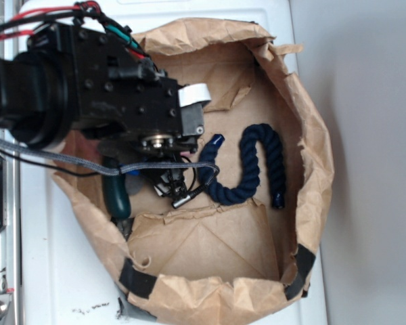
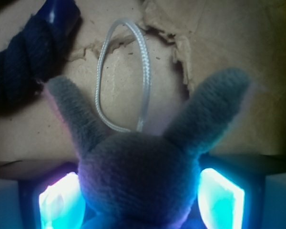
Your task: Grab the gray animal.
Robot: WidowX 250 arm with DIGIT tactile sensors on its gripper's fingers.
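You have the small soft gray plush animal (image 2: 138,176) seated between the gripper (image 2: 140,200) pads, jaws pinching its head from both sides (ears and white loop poking forward), low in the crumpled brown paper bag (image 1: 311,162), beside the navy twisted rope (image 1: 254,169).

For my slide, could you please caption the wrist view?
Gray plush animal sits between the gripper fingers, white loop trailing over brown paper.
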